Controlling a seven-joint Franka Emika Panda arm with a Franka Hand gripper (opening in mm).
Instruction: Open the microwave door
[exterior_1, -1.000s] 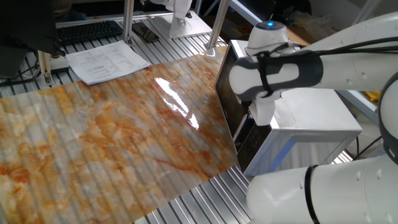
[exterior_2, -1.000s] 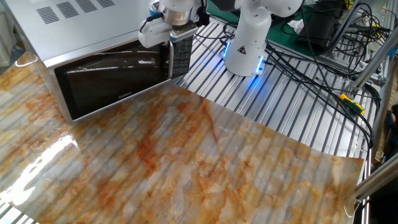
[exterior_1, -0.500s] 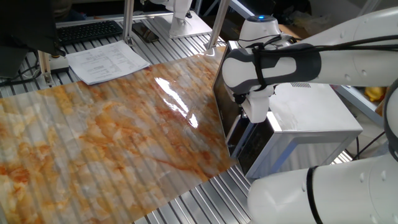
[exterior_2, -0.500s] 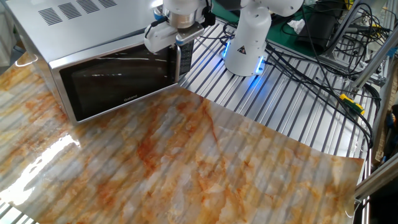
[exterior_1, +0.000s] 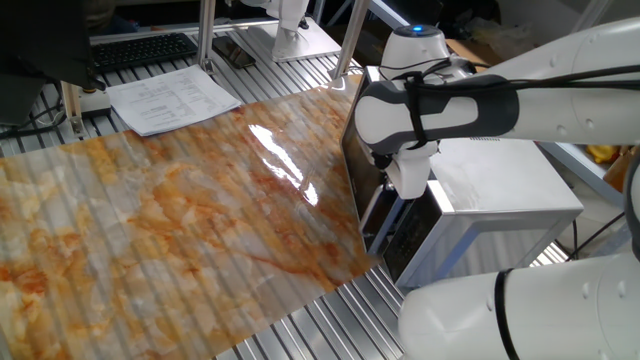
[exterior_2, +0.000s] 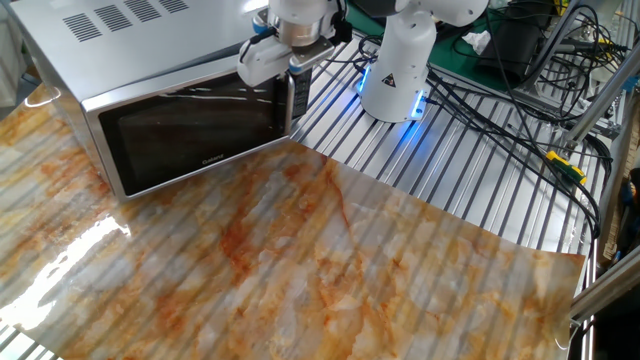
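Observation:
The silver-white microwave (exterior_2: 120, 35) stands at the table's back left; in the one fixed view its top (exterior_1: 500, 180) lies under my arm. The microwave door (exterior_2: 190, 125), dark glass in a silver frame, is hinged at its left and stands slightly ajar; it shows edge-on in the one fixed view (exterior_1: 352, 165). My gripper (exterior_2: 285, 70) is at the door's right edge where the handle is, and seems closed on it; it also shows in the one fixed view (exterior_1: 398, 185). The handle itself is mostly visible below the gripper.
An orange marbled sheet (exterior_2: 330, 260) covers the slatted table in front of the door. My arm's base (exterior_2: 400, 70) with a blue light stands right of the microwave, with cables (exterior_2: 520, 90) beyond. Papers (exterior_1: 170, 98), a keyboard (exterior_1: 140, 48) and a metal post (exterior_1: 350, 40) are at the far edge.
The gripper has moved outward from the microwave, and the door's handle side has swung out with it, from nearly closed to slightly ajar.

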